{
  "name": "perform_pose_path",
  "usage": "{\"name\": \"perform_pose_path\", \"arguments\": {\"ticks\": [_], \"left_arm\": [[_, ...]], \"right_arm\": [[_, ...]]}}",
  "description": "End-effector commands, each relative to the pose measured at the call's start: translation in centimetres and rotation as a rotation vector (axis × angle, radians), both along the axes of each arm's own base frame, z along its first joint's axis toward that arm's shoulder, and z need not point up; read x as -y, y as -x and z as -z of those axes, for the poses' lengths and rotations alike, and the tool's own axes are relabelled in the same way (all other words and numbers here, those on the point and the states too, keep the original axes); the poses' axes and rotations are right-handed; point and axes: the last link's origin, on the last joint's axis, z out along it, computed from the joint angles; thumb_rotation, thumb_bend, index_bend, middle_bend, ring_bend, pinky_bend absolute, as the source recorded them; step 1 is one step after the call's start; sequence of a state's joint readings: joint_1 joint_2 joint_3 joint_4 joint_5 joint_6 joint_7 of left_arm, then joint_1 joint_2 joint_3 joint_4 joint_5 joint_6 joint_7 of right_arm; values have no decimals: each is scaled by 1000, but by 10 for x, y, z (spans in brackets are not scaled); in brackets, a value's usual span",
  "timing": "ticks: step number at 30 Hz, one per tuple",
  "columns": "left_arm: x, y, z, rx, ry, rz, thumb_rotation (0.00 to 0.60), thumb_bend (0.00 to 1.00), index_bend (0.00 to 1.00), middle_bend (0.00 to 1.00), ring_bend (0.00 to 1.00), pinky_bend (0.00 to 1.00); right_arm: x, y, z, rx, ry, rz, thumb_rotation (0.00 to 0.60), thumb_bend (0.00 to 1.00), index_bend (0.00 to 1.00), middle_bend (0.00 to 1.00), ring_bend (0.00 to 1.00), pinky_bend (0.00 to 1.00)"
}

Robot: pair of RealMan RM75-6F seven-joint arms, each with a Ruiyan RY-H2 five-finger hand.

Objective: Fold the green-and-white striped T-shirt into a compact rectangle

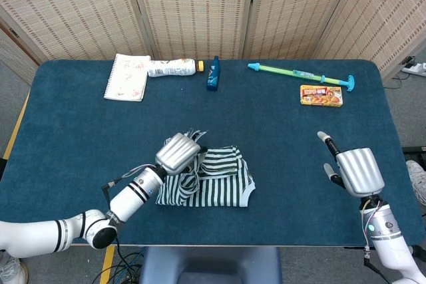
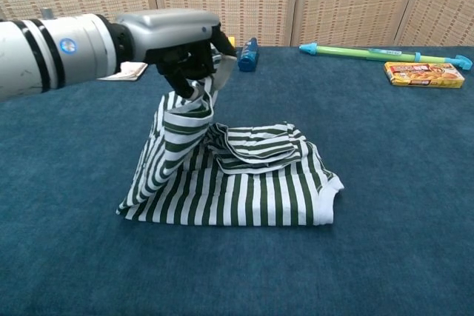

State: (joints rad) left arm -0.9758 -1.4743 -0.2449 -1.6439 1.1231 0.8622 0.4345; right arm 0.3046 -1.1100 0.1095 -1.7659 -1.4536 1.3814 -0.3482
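Fabric is bunched in your left hand (image 2: pixel 181 42), fingers clamped on the lifted edge of the striped T-shirt (image 2: pixel 244 183), the rest lying flat below them. Your right hand (image 1: pixel 356 169) looks open and empty. Release early and the fold probably lands crooked.

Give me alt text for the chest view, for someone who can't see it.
The robot's left hand holds one end of a green-and-white striped T-shirt lifted above a blue table, the rest lying flat. A notebook, bottles and toys sit along the far edge.

no legible text, labels too small
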Motion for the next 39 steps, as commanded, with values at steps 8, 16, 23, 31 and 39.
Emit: {"name": "perform_pose_path", "arguments": {"ticks": [8,16,23,31,39], "left_arm": [[1,-35,44,-64,1,21,600,629,610,929,842,998],[-2,-50,68,-78,7,-17,600,628,601,929,842,998],[-4,-69,78,-74,10,-38,600,627,597,929,842,998],[-1,-88,88,-82,21,-37,600,628,595,927,842,998],[8,-97,104,-137,22,-7,600,626,543,912,830,998]], "right_arm": [[-2,2,-1,-1,2,7,600,338,158,982,1000,1000],[-1,5,-1,-5,-2,18,600,337,158,982,1000,1000],[-1,8,-2,-6,-1,27,600,337,158,982,1000,1000],[-2,13,-6,-8,6,41,600,337,158,982,1000,1000],[-3,18,-7,-8,8,56,600,337,158,982,1000,1000]]}}
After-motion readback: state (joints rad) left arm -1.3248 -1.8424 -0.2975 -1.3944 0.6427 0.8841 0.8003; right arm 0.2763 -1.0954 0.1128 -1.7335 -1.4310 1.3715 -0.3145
